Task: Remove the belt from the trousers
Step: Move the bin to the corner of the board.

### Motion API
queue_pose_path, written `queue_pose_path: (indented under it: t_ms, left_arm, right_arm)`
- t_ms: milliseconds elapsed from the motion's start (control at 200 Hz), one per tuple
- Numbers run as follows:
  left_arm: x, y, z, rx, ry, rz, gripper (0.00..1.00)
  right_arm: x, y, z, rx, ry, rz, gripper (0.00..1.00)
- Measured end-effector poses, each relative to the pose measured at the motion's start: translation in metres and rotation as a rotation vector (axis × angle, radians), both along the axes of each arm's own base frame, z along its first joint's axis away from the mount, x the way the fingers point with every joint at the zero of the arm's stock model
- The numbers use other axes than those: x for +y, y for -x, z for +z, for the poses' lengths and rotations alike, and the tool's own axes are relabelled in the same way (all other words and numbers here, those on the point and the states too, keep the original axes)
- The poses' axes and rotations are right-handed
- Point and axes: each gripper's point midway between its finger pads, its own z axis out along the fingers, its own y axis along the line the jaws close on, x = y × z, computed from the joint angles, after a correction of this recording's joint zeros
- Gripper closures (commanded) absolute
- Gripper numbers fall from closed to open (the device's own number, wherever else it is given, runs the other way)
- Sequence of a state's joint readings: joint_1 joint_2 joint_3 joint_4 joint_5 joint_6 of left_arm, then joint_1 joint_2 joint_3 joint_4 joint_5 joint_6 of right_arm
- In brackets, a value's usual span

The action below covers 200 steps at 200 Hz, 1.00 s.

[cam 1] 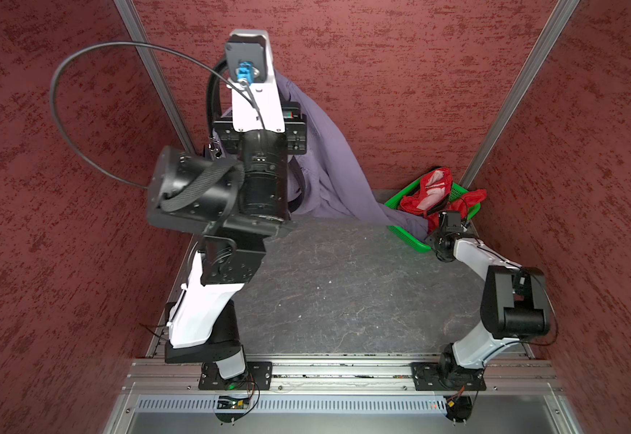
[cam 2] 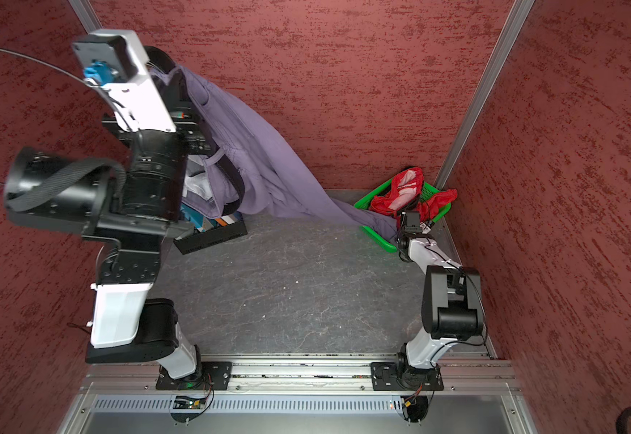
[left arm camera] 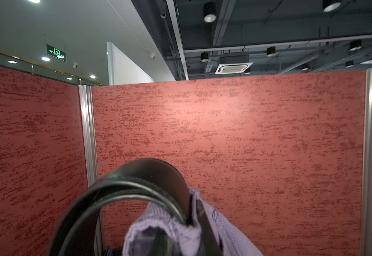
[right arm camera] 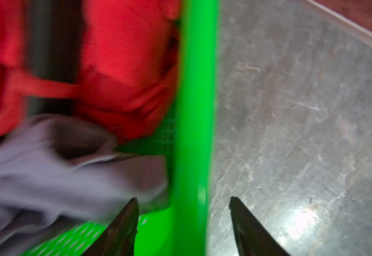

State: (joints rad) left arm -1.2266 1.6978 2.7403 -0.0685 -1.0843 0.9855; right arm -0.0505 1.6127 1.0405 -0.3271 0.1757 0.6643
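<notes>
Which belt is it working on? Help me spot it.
Find the tall raised arm; purple trousers hang from it. The belt is the black strap looped at their waistband, unlike the dark strap on red trousers in the green basket.

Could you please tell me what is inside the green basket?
Bunched red trousers lie in the green basket, with a dark strap under a red loop. One end of the purple trousers drapes in. The basket floor beneath is mostly covered.

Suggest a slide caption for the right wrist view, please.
Right gripper, jaws open, straddles the green basket rim; purple trousers and red trousers lie inside.
</notes>
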Motion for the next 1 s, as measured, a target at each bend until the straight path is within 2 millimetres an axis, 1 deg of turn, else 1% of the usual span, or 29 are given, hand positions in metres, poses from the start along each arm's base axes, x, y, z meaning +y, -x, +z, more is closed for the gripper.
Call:
queue_pose_path:
  t_ms: [40, 130, 185, 261, 316, 346, 386, 416, 476, 536, 636, 711, 772, 852, 1002]
  left_arm:
    - [0.010, 0.005, 0.004, -0.007, 0.017, -0.005, 0.97]
    - [0.040, 0.015, 0.012, -0.024, 0.065, 0.017, 0.98]
    - [0.061, 0.019, 0.017, -0.042, 0.106, 0.050, 0.98]
    - [0.085, 0.020, 0.024, -0.071, 0.158, 0.117, 0.98]
    - [0.096, 0.019, 0.025, -0.083, 0.176, 0.166, 0.98]
    - [0.101, 0.018, 0.025, -0.087, 0.179, 0.189, 0.98]
    - [0.103, 0.016, 0.025, -0.088, 0.178, 0.210, 0.98]
    - [0.105, 0.014, 0.025, -0.090, 0.178, 0.224, 0.98]
    - [0.103, 0.011, 0.024, -0.090, 0.174, 0.238, 0.98]
    - [0.100, 0.008, 0.023, -0.086, 0.164, 0.243, 0.98]
    - [0.090, 0.001, 0.020, -0.077, 0.152, 0.236, 0.97]
    - [0.078, -0.006, 0.015, -0.063, 0.138, 0.224, 0.96]
    - [0.067, -0.014, 0.010, -0.047, 0.122, 0.215, 0.96]
    - [0.048, -0.028, -0.001, -0.017, 0.084, 0.208, 0.95]
    - [0.007, -0.059, -0.031, 0.067, 0.014, 0.174, 0.95]
  right_arm:
    - [0.007, -0.004, 0.016, -0.034, 0.020, 0.039, 0.33]
    - [0.024, -0.007, 0.048, -0.083, 0.078, 0.134, 0.37]
    - [0.037, -0.007, 0.067, -0.095, 0.117, 0.192, 0.43]
    - [0.056, -0.006, 0.085, -0.085, 0.154, 0.263, 0.53]
    - [0.069, -0.004, 0.090, -0.065, 0.167, 0.314, 0.58]
    - [0.076, -0.001, 0.089, -0.042, 0.173, 0.344, 0.61]
    - [0.085, 0.003, 0.084, -0.001, 0.179, 0.381, 0.65]
    - [0.091, 0.006, 0.079, 0.030, 0.178, 0.406, 0.66]
    - [0.102, 0.009, 0.061, 0.105, 0.164, 0.452, 0.67]
    - [0.111, 0.012, 0.038, 0.189, 0.146, 0.486, 0.67]
    - [0.114, 0.015, 0.002, 0.322, 0.131, 0.506, 0.66]
    - [0.115, 0.009, -0.014, 0.393, 0.129, 0.505, 0.64]
    - [0.117, -0.002, -0.022, 0.422, 0.134, 0.502, 0.64]
    - [0.116, -0.027, -0.027, 0.418, 0.151, 0.481, 0.63]
    - [0.113, -0.071, -0.030, 0.400, 0.183, 0.440, 0.61]
